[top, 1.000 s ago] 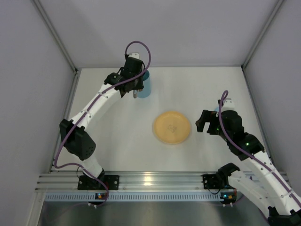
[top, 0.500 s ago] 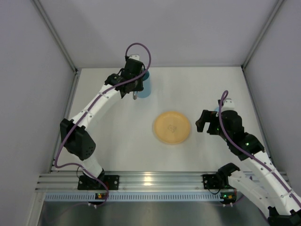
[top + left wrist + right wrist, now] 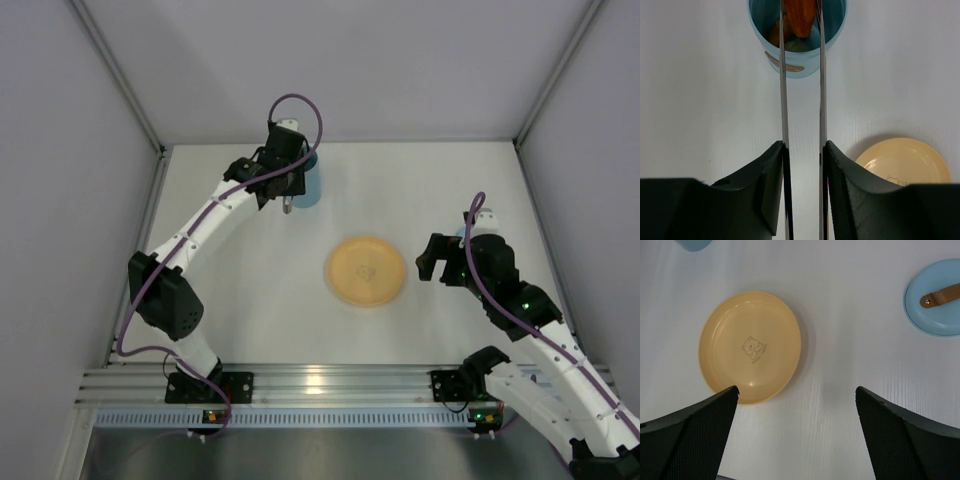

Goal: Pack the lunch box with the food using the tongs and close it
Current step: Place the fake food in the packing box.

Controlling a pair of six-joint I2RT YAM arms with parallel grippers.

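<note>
Because the left gripper [image 3: 804, 147] squeezes the slim, shiny metal tongs [image 3: 782, 100] between its fingers, their long axis runs straight ahead of it to the lunch box [image 3: 790, 62], a smooth, upright light blue tub. A reddish-brown oval piece [image 3: 801, 15] is pinched between the tips, right over the tub's mouth and above other pieces [image 3: 774, 34], so it probably needs only a drop. To the right lies the flat yellow plate [image 3: 725, 340], bare. The right gripper [image 3: 796, 390] hangs wide open beside it, holding nothing, and is the nearer one to the round blue lid [image 3: 935, 315].
</note>
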